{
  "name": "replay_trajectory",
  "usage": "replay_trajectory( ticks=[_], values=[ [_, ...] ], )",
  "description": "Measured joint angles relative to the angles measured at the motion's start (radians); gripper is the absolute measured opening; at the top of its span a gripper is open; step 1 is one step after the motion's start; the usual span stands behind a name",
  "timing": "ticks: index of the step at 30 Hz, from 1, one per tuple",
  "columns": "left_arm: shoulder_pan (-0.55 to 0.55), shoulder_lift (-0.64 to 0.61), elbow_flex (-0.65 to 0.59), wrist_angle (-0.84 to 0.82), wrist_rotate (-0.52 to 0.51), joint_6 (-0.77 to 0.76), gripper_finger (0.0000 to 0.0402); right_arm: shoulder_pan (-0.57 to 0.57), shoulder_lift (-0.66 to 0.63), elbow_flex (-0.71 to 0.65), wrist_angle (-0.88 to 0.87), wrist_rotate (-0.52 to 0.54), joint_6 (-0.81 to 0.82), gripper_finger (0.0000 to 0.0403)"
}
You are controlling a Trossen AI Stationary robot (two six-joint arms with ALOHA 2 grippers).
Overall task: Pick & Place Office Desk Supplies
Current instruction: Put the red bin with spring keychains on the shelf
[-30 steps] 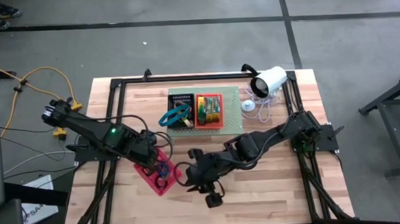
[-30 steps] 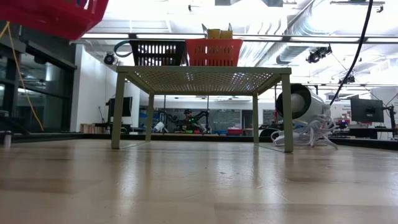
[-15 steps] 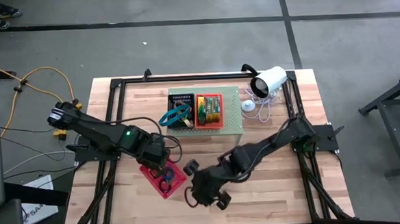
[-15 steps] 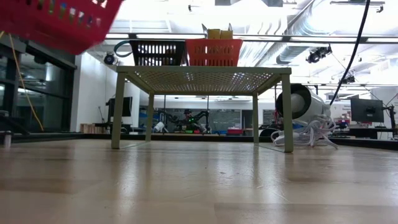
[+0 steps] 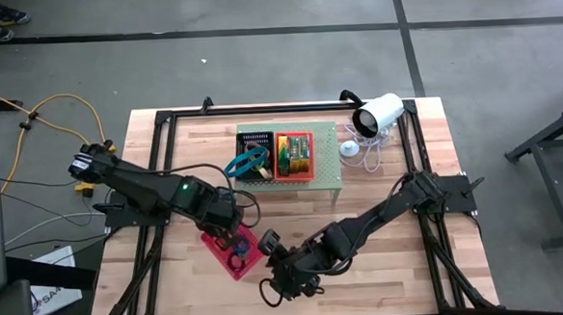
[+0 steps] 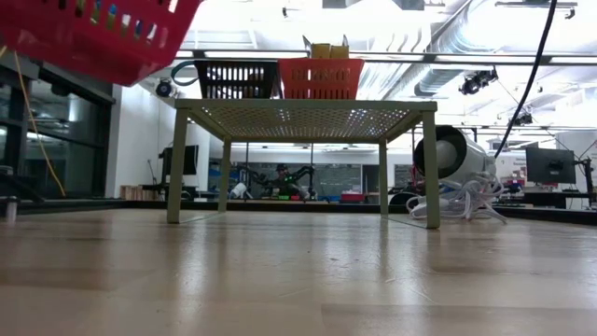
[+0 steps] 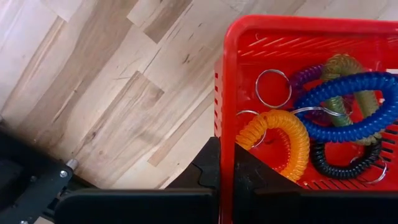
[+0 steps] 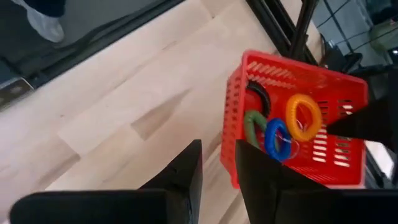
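Right gripper point(image 5: 290, 278) swung nearer — left gripper point(image 5: 229, 225) grips red tray point(image 5: 234, 256).

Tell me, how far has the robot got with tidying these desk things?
Looks partly done: a black basket and an orange basket with supplies sit on the pale green perforated stand. In hand: the left gripper is shut on the rim of a red plastic basket of coiled key rings, lifted off the table. The right gripper hovers nearby, empty. Left: closing the right gripper on that basket.

red tray point(image 6: 93, 37) cropped, coil rings point(image 5: 236, 253) indistinct
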State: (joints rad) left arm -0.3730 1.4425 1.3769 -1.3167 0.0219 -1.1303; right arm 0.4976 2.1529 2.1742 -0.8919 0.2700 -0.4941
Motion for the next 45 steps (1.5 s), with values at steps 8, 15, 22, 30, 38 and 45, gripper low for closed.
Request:
replay_trajectory(
  ticks=[8,15,22,30,38,45],
  values=[
    [0.043,0.013,0.002,0.019,0.026,-0.002,0.0,0.0,0.0,0.0,0.004,-0.014,0.025,0.0084],
    [0.049,0.015,0.003,0.043,0.011,0.016,0.0,-0.013,0.0,0.0,-0.002,-0.015,0.024,0.0084],
    [0.052,0.022,0.003,0.044,-0.028,0.057,0.0,-0.048,0.0,0.0,0.0,-0.049,0.03,0.0084],
    [0.063,0.025,0.003,0.047,-0.054,0.085,0.0,-0.074,0.0,0.0,0.013,-0.125,0.079,0.0084],
    [0.076,0.025,0.003,0.05,-0.059,0.108,0.0,-0.081,0.045,0.001,0.025,-0.162,0.074,0.0084],
    [0.076,0.024,0.003,0.057,-0.059,0.108,0.0,-0.087,0.058,0.0,0.027,-0.129,0.061,0.0084]
  ],
)
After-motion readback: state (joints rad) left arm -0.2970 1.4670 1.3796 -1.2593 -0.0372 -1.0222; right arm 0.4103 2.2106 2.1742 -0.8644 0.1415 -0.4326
